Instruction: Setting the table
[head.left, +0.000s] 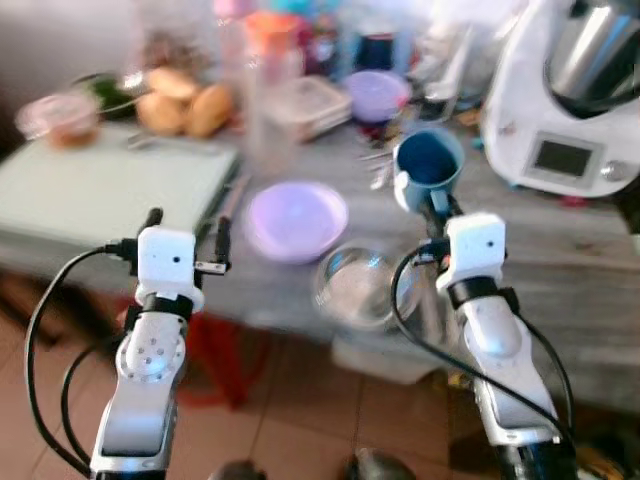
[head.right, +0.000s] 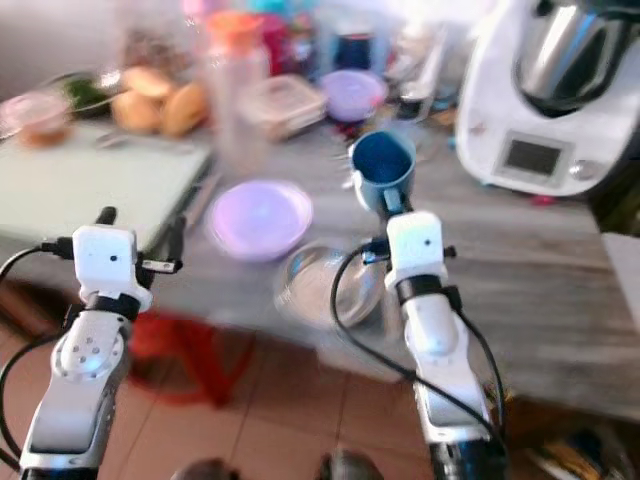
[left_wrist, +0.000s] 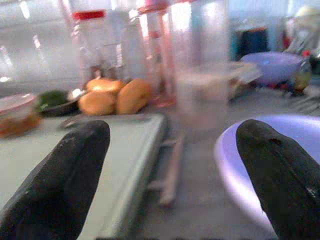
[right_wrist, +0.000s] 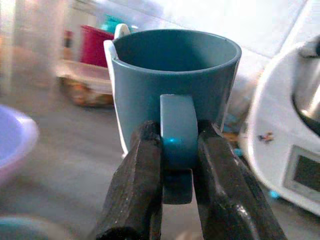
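gripping blue mug (right_wrist: 172, 85) handle, right tool (right_wrist: 177, 150), blurred

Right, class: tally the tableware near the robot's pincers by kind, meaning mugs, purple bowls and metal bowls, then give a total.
Mugs: 1, the blue mug, held by its handle in the right pincer.
Purple bowls: 2, the near purple bowl and the far purple bowl.
Metal bowls: 1, the metal bowl.
Total: 4

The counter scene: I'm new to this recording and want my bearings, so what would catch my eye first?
First, the blue mug, pinched by its handle between the right gripper fingers and held up over the grey counter. To its left, a lilac bowl sits beside a metal bowl near the counter's front edge. The open left gripper hovers by the pale green board.
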